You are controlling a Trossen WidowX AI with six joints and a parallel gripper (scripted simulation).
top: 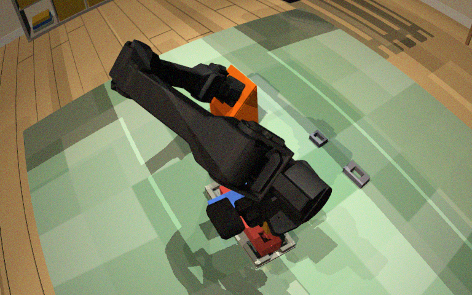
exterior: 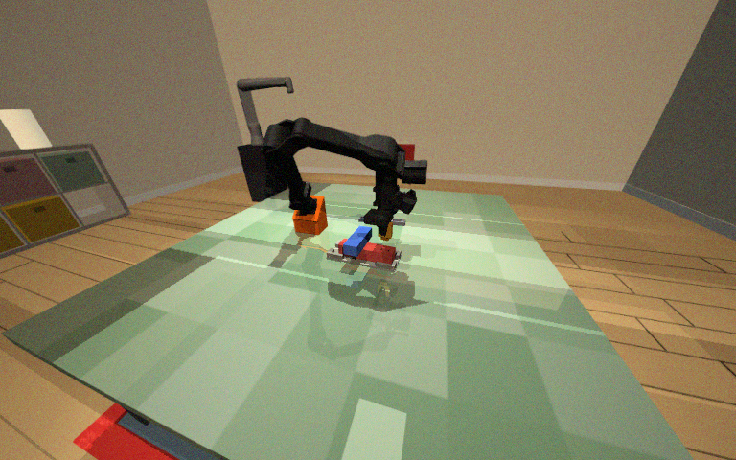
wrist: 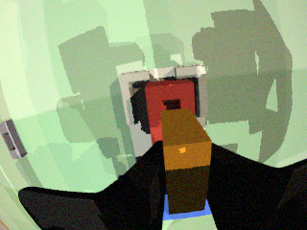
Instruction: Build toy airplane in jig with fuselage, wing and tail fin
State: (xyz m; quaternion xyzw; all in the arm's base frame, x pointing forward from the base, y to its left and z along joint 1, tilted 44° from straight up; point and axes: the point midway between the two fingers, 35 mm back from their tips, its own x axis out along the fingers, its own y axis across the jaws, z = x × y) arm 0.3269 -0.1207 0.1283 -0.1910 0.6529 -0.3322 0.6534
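Observation:
The red fuselage [top: 259, 241] [exterior: 384, 252] [wrist: 155, 93] lies in the pale grey cradle [top: 246, 248] [wrist: 127, 103]. The blue wing [top: 219, 198] [exterior: 356, 241] lies across the fuselage; its tab is hidden. My gripper [wrist: 177, 145] is shut on the yellow-orange tail fin [top: 266, 227] [exterior: 385, 230] [wrist: 184, 126]. It holds the fin above the fuselage, close to the open dark socket [top: 265, 236] [wrist: 172, 103] near the tail. In the exterior view the fin hangs above the fuselage, with a gap between them. The fin's tab is not clearly visible.
Two small grey rectangular holders [top: 313, 141] [top: 347, 172] lie on the green mat [top: 96, 226] beyond the cradle; one also shows at the left of the wrist view [wrist: 17, 149]. An orange block [top: 252, 106] [exterior: 316, 223] stands by the arm's base.

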